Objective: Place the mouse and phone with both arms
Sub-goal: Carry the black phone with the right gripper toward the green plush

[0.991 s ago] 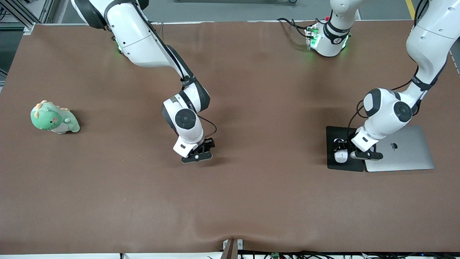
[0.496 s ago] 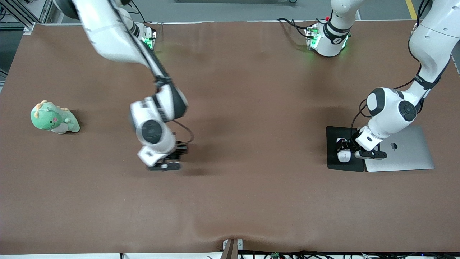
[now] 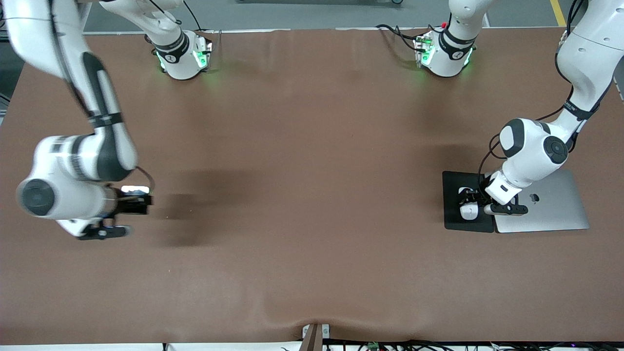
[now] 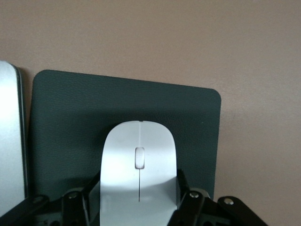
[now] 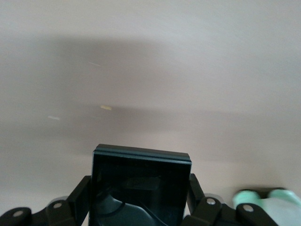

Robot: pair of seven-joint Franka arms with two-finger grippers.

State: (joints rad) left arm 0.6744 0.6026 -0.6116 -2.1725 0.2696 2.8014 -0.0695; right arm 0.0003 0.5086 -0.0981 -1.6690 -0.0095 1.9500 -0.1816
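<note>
While the right arm is reaching out over the right arm's end of the brown bench (image 3: 312,195), the right tool (image 3: 119,214) is hanging in the air there with its fingers (image 5: 80,197) clamped on the two sides of the black phone (image 5: 139,183). A green plush toy (image 5: 263,202) is showing just beside that tool in the right wrist view. Toward the left arm's end of the bench, the left tool (image 3: 475,204) is sitting low over the black pad (image 3: 453,183), its fingers (image 4: 186,190) flanking the white mouse (image 4: 138,172); whether they are gripping or just parted I cannot tell. The mouse is lying on the pad, which is lying just beside a silver laptop (image 3: 555,204).
</note>
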